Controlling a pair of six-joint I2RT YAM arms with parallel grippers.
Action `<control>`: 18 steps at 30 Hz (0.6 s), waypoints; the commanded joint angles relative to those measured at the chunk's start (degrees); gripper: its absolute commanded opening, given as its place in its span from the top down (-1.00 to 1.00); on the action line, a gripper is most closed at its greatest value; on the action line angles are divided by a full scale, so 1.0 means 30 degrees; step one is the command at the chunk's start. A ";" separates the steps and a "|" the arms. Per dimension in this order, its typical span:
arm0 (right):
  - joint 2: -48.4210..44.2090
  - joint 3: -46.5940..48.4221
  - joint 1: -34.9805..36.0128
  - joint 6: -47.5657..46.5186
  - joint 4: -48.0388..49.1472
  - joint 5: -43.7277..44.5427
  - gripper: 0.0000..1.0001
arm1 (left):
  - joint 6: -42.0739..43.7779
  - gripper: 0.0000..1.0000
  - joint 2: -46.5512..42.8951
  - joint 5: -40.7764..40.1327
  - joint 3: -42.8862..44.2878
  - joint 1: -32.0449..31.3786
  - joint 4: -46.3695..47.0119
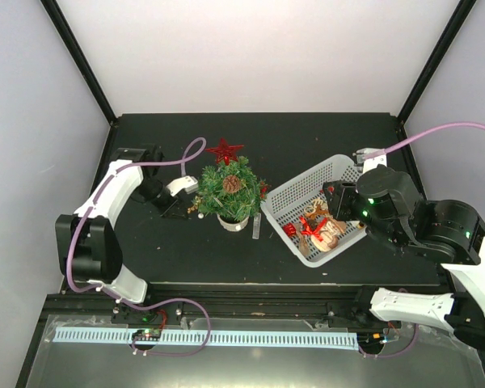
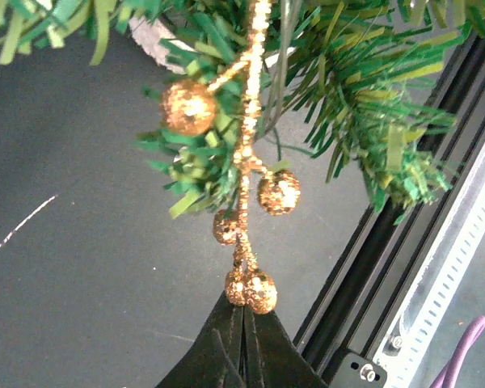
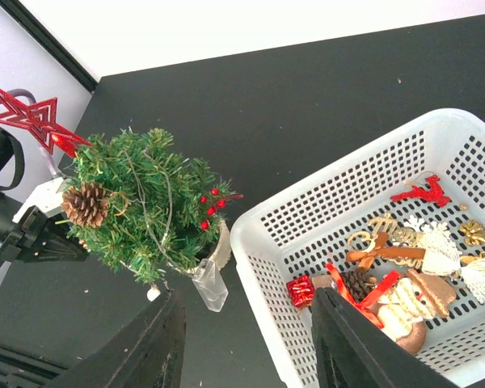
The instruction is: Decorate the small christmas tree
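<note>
The small christmas tree stands mid-table on a whitish base, with a pine cone and red berries in its branches. A red star is behind its top. My left gripper is at the tree's left side. It is shut at the lowest balls of a gold glitter berry sprig that runs up into the green branches. My right gripper hangs open and empty above the white basket.
The basket holds several ornaments: a small red gift box, a pine cone, a snowman figure, a red reindeer and gold pieces. A clear plastic tag lies by the tree's base. A metal rail runs along the near table edge.
</note>
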 commanded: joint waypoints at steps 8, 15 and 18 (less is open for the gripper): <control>0.0069 -0.0119 -0.0106 0.0153 0.0069 0.0720 0.09 | -0.0581 0.97 0.0439 0.1390 0.1490 -0.0486 0.0221; 0.0302 -0.0144 -0.0106 -0.0124 0.0215 0.0707 0.08 | -0.0740 0.97 0.0439 0.1506 0.1786 -0.0506 0.0238; 0.0392 -0.0178 -0.0105 -0.0278 0.0344 0.0704 0.08 | -0.0970 0.97 0.0572 0.1615 0.1814 -0.0593 0.0405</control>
